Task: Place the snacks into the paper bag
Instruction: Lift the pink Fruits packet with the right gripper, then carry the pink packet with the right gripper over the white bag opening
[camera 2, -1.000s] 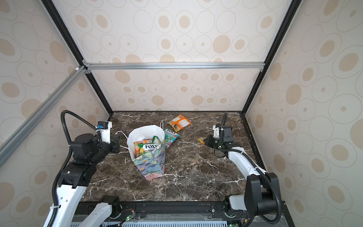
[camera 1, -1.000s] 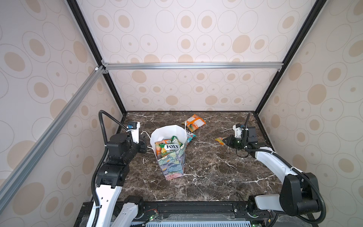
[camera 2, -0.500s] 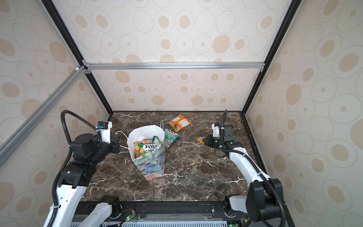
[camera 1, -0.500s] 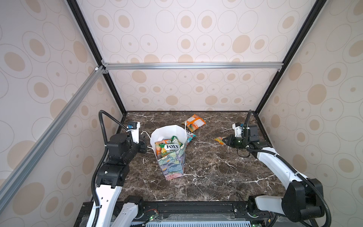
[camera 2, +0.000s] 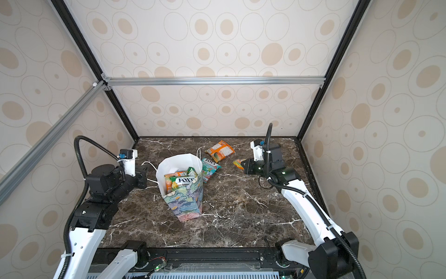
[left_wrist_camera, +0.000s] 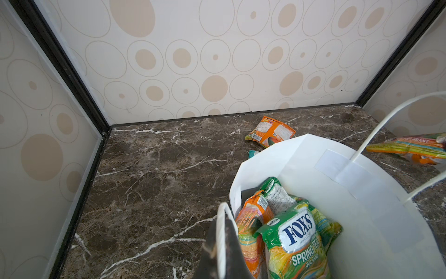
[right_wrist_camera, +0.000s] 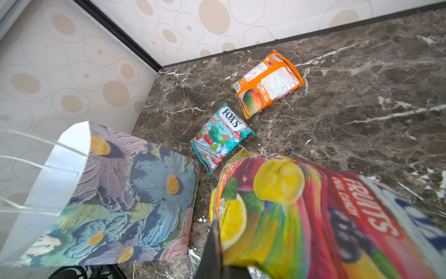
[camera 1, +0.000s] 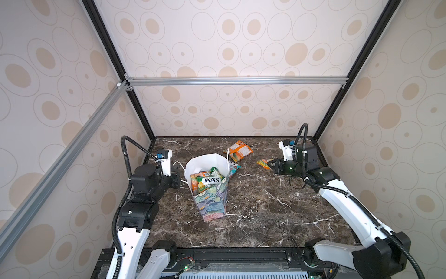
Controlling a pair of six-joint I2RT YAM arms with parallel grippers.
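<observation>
The paper bag (camera 1: 212, 200) stands open on the dark marbled counter (camera 1: 265, 212), a little left of the middle in both top views. Its outside is printed with painted blue, green and pink flowers, and its inside is white. The packet uppermost inside it is a green one (left_wrist_camera: 299, 241) reading "FOX'S" in blue on a white patch, with "SPRING TEA" and "OVAL CANDY" below. An orange packet (left_wrist_camera: 251, 224) is tucked beside it, and a third, showing small print and a barcode, sits behind.

The left gripper (camera 1: 177, 179) is at the bag's left side. Its jaws are pressed together, and in the left wrist view the bag's near white cord handle (left_wrist_camera: 220, 229) runs along them.

The right gripper (camera 1: 270, 164) is well right of the bag. Its jaws pinch one end of a red and yellow packet (right_wrist_camera: 301, 212), which shows a lemon, an apple and dark berries. White lettering on it reads "FRUITS" and "OVAL CANDY". The packet points toward the bag but is apart from it.

Two snacks lie loose on the counter behind the bag. A teal packet (right_wrist_camera: 220, 137) marked "FOX'S" and "BLOSSOM" lies just beside the bag's far right corner. Beyond it, an orange packet (right_wrist_camera: 268, 82) lies back side up, showing barcodes and print too small to read.
</observation>
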